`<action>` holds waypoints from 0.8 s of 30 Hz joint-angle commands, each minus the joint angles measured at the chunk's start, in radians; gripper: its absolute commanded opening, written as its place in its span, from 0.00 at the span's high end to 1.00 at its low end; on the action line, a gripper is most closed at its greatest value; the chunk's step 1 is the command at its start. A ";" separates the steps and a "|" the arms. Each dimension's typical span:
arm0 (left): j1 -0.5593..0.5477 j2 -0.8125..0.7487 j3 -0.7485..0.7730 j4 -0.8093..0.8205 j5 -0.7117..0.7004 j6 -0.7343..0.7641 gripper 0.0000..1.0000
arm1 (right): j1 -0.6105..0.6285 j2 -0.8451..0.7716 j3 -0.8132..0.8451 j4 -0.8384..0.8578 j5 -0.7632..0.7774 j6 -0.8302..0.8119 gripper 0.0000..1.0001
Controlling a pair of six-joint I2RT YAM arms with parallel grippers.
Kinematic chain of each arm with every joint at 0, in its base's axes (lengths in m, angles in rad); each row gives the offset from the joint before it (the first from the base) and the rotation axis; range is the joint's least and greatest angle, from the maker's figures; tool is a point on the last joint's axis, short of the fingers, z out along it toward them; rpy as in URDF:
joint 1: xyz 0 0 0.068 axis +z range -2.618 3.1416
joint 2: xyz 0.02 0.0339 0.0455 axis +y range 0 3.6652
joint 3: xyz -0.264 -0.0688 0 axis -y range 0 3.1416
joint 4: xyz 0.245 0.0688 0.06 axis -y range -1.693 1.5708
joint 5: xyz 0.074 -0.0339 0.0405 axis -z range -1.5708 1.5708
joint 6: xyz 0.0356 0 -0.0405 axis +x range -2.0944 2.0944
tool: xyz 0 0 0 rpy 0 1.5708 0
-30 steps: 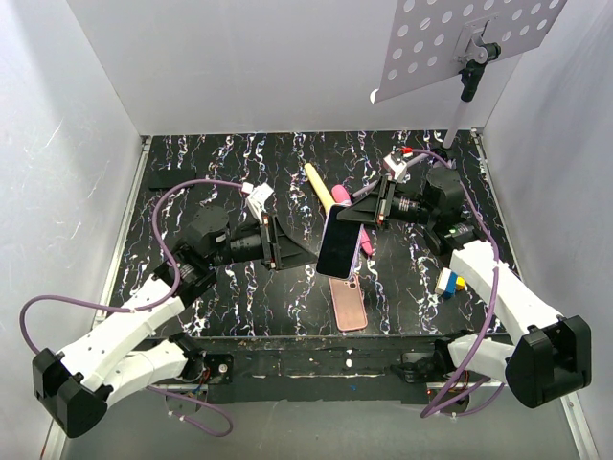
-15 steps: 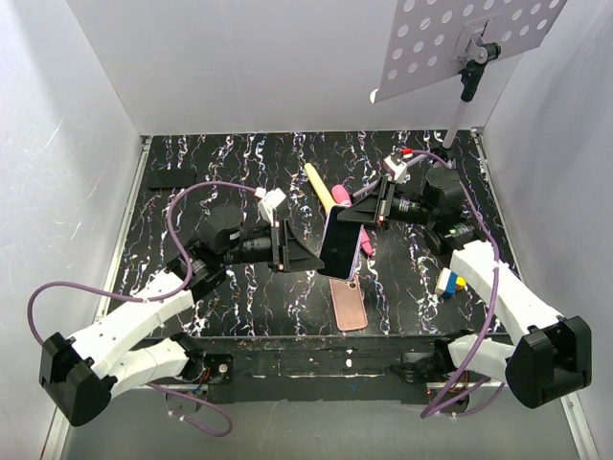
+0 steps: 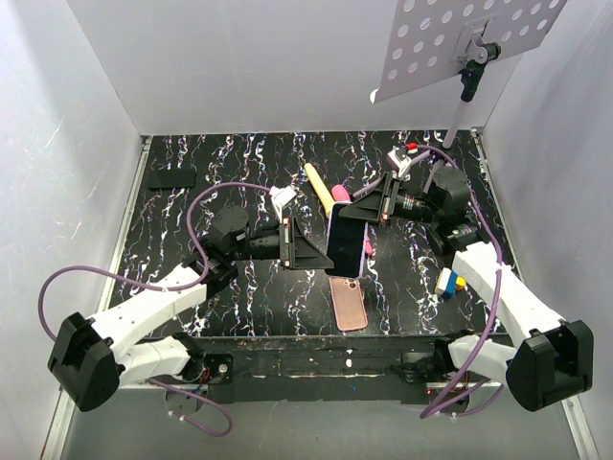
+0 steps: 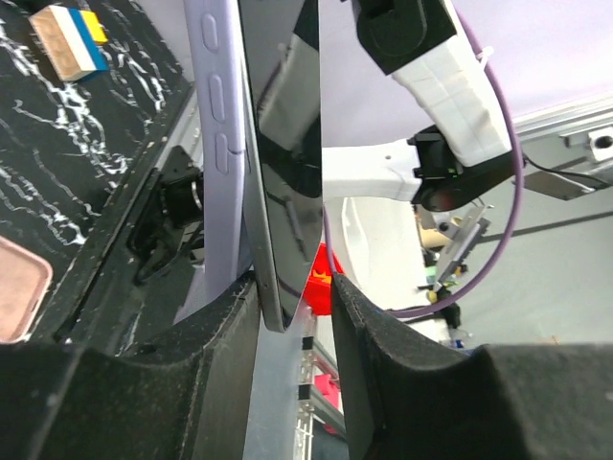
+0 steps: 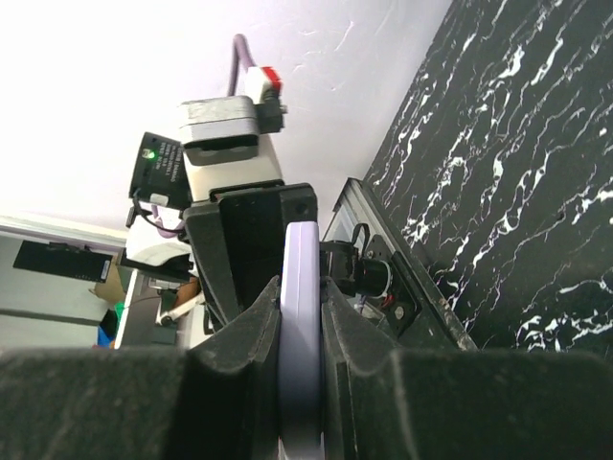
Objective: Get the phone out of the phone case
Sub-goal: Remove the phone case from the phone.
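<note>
Phone (image 3: 346,240) held up on edge high above the counter; right jaws clenched on it, left jaws straddling its rim, gap showing.

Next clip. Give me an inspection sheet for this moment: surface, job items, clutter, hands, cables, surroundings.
Surface: dark marbled table, white-veined.
Job's things: phone held up off the table, out of its case; pink case lying flat near the front edge.
Clutter: yellow stick, pink marker, small coloured block, dark flat slab far left.
Hands: right hand shut on the phone; left hand open, fingers straddling its other end.
Cables: purple cable looping along each arm.
Surroundings: white walls; perforated board on a stand, far right.
</note>
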 commanded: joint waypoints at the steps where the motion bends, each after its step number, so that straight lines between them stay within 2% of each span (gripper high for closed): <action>1: -0.008 0.035 0.014 0.260 0.049 -0.126 0.68 | 0.003 -0.031 0.001 0.183 -0.037 0.014 0.99; 5: -0.009 0.086 0.035 0.348 0.044 -0.188 0.76 | 0.005 -0.036 -0.030 0.292 -0.065 0.048 0.99; 8: -0.009 0.119 0.090 0.304 0.066 -0.164 0.81 | 0.008 -0.034 -0.053 0.369 -0.076 0.098 0.99; 10: -0.009 0.130 0.107 0.294 0.064 -0.160 0.83 | 0.009 -0.033 -0.062 0.386 -0.077 0.117 0.99; 14: -0.009 0.158 0.117 0.293 0.037 -0.182 0.96 | 0.011 -0.038 -0.062 0.377 -0.077 0.108 0.99; 15: -0.008 0.162 0.113 0.308 0.035 -0.193 0.99 | 0.011 -0.042 -0.059 0.356 -0.074 0.093 0.99; 18: -0.006 0.161 0.097 0.334 0.029 -0.220 1.00 | 0.013 -0.053 -0.036 0.244 -0.064 0.024 0.99; 20: 0.008 0.146 0.106 0.280 0.033 -0.196 1.00 | 0.011 -0.059 0.007 0.088 -0.050 -0.038 0.99; 21: 0.020 0.127 0.115 0.231 0.032 -0.168 1.00 | 0.011 -0.056 0.039 -0.009 -0.050 -0.088 0.96; 24: 0.051 0.049 0.135 0.111 -0.022 -0.075 1.00 | 0.011 -0.019 0.132 -0.203 -0.079 -0.203 0.76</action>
